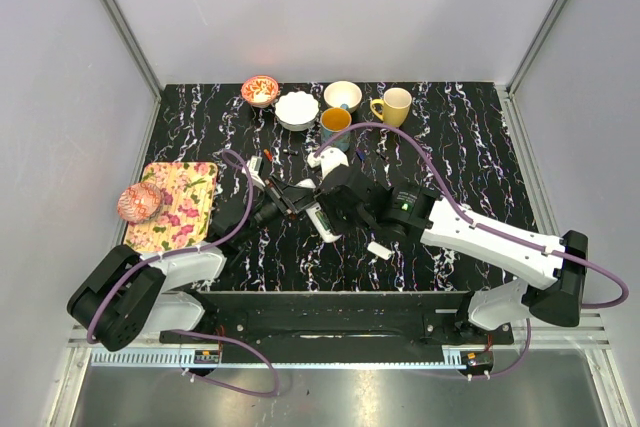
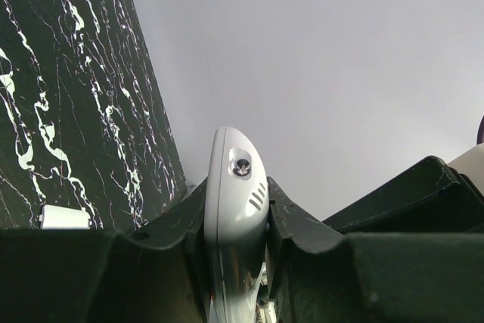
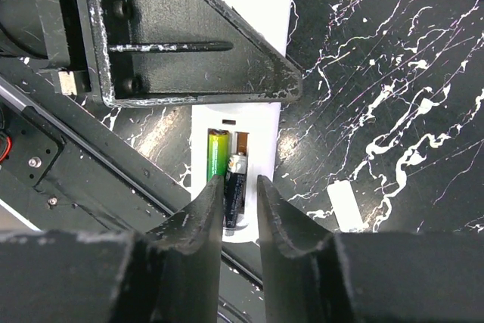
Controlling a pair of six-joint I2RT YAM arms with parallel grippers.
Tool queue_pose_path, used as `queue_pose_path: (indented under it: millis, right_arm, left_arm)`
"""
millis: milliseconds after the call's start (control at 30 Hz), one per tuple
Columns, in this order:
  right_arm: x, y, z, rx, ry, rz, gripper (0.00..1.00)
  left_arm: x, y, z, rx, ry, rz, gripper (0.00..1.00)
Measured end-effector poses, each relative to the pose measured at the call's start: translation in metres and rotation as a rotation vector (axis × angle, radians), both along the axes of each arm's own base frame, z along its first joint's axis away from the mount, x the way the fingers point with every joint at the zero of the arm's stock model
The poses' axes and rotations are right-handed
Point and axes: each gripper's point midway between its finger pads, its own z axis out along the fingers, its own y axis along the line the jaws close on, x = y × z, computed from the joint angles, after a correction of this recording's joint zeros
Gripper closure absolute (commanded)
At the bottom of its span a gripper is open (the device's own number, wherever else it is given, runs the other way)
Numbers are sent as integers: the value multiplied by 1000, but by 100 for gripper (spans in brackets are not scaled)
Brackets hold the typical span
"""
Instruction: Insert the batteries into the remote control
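Observation:
The white remote control (image 1: 323, 220) is held above the table's middle with its battery slot facing up. My left gripper (image 1: 296, 201) is shut on its upper half; in the left wrist view the remote (image 2: 236, 194) is pinched between the fingers (image 2: 174, 225). In the right wrist view the remote (image 3: 261, 122) shows a green battery (image 3: 218, 153) seated in the left slot and a black battery (image 3: 236, 179) lying askew in the right slot. My right gripper (image 3: 240, 187) hovers over the black battery, jaws a little apart, with a gap beside the battery.
A small white chip (image 3: 345, 206) lies on the black marbled table right of the remote, also in the top view (image 1: 379, 249). Bowls (image 1: 296, 109) and mugs (image 1: 392, 106) stand at the back. A floral tray (image 1: 185, 197) with a pink object is at left.

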Motion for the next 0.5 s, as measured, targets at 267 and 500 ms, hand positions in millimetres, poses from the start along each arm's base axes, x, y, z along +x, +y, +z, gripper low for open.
queue_pose_path:
  millis: [267, 500]
  right_arm:
    - [0, -1, -1, -4, 2, -1, 87]
    - [0, -1, -1, -3, 2, -2, 79]
  left_arm:
    - [0, 0, -1, 4, 4, -2, 100]
    - [0, 0, -2, 5, 5, -2, 100]
